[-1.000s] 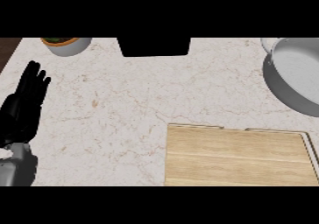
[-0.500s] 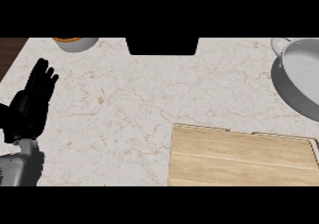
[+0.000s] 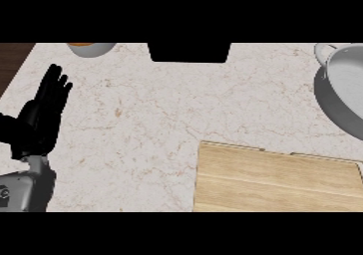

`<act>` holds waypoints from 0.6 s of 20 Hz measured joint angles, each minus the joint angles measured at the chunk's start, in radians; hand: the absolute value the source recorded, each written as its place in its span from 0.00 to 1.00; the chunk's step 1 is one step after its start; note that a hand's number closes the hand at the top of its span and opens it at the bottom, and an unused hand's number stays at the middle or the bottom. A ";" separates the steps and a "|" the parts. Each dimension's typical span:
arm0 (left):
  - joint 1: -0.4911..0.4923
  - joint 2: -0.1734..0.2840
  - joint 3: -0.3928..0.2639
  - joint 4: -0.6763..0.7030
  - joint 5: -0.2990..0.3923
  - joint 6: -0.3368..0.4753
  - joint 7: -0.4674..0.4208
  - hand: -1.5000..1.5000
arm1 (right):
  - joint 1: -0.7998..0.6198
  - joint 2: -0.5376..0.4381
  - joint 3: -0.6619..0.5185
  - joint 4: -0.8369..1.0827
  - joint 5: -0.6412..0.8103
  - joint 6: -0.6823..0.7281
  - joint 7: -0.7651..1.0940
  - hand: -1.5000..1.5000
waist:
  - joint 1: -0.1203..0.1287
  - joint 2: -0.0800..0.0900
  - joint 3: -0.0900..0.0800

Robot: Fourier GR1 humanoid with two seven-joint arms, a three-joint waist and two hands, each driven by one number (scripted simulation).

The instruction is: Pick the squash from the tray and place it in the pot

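Left hand (image 3: 43,113) rests near the counter's (image 3: 162,109) left edge, fingers straight and together, holding nothing; squash unseen on the wooden tray (image 3: 276,182); pot (image 3: 346,89) waits at the right edge.

Desk (image 3: 177,104): pale marble-patterned top with faint brown veining, evenly lit. Left of the desk, a strip of dark wood floor (image 3: 8,62). At the desk's far edge, a black rectangular object (image 3: 189,52).

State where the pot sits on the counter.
In the head view, the pot sits at the right edge, partly cut off, just above the wooden tray.
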 measured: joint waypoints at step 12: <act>-0.039 0.008 0.004 0.011 0.008 -0.016 0.012 0.50 | -0.261 0.082 0.104 0.386 0.386 -0.463 -0.218 1.00 | 0.026 0.010 0.002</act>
